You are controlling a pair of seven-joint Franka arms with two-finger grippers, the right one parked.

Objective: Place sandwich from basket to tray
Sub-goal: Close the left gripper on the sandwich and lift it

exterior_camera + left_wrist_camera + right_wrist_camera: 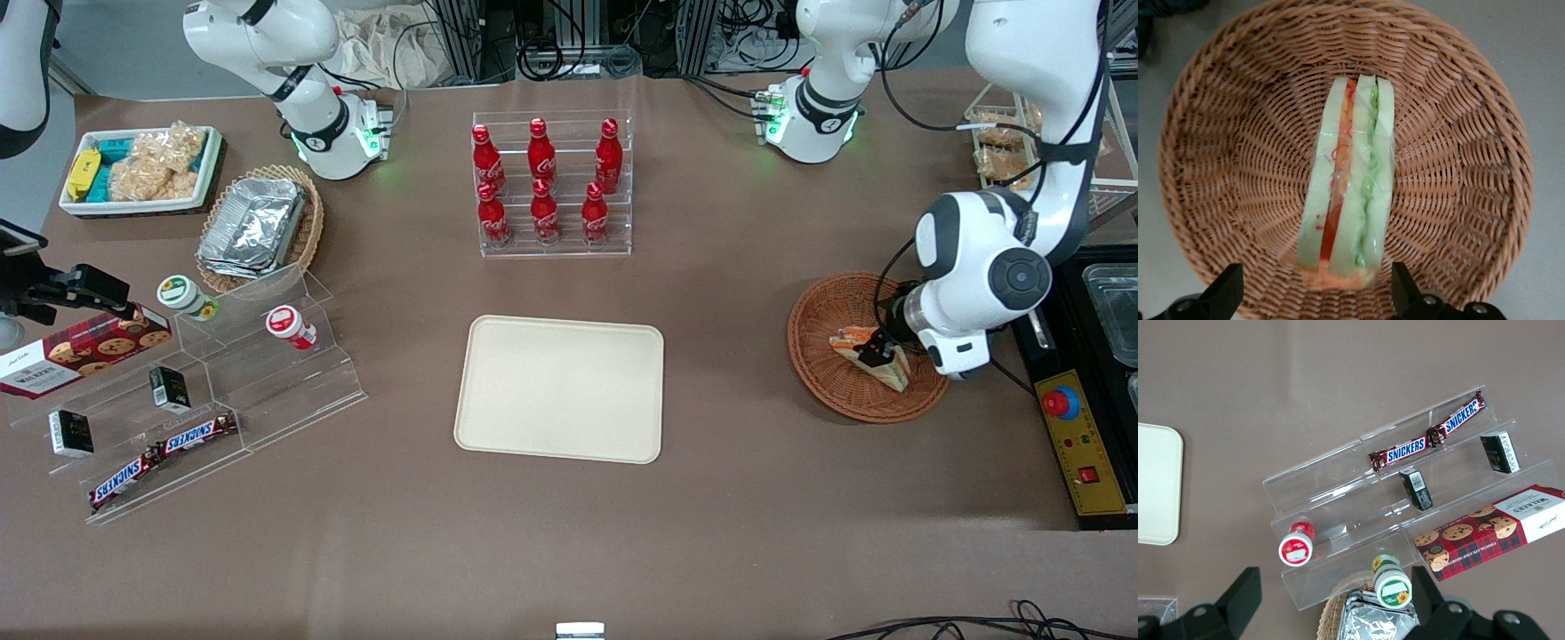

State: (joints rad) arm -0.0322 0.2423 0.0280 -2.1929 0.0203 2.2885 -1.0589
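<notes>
The sandwich (1350,180), a wrapped wedge with white bread, red and green filling and an orange label, lies in the reddish-brown wicker basket (1218,153). In the front view the sandwich (867,357) sits in the basket (822,342) toward the working arm's end of the table. My gripper (1317,293) hangs just above the basket, open, one finger on each side of the sandwich's label end with a gap to each. From the front the gripper (878,352) is right over the sandwich. The cream tray (560,388) lies flat and bare at the table's middle.
A clear rack of several red cola bottles (544,182) stands farther from the front camera than the tray. Toward the parked arm's end are a clear stepped stand (204,391) with snacks, a tan basket with foil containers (258,227) and a white bin (138,169). A control box (1076,444) lies beside the basket.
</notes>
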